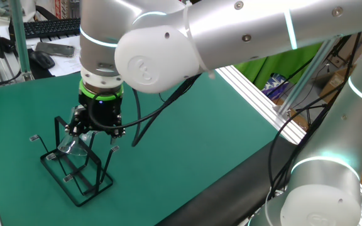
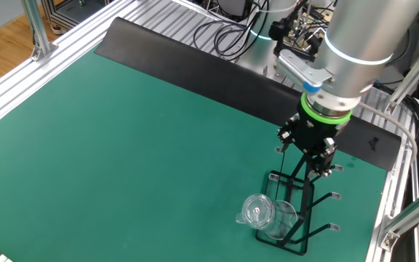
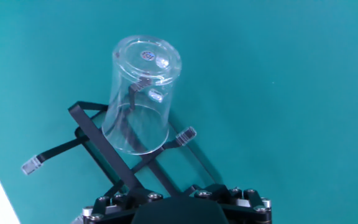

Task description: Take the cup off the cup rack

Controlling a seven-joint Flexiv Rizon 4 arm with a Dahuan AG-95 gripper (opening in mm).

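One cup (image 3: 140,93) hangs upside down on a prong of the cup rack (image 3: 114,163), its base pointing up and outward and its rim low against the black wire frame. The prong's flat tip shows through the clear wall, just under the base. The rack stands on the green table (image 2: 122,145) near one edge, with several other prongs sticking out to the sides.

The end effector (image 1: 93,129) hovers just above the rack, close to the cup. Its fingertips are small and dark, and the hand view catches mostly the black body at the bottom of the frame, but the fingers are apart. Nothing appears to be held.

Several things could go wrong from here. The cup is clear and smooth, so a light or off-centre squeeze may let it slip. It sits tilted, so a straight vertical pull would likely drag it against the prong tip and lift or tip the light wire rack with it. The neighbouring prongs stand near the fingers' path and could be struck on the approach. A pull along the prong's own line seems safer.
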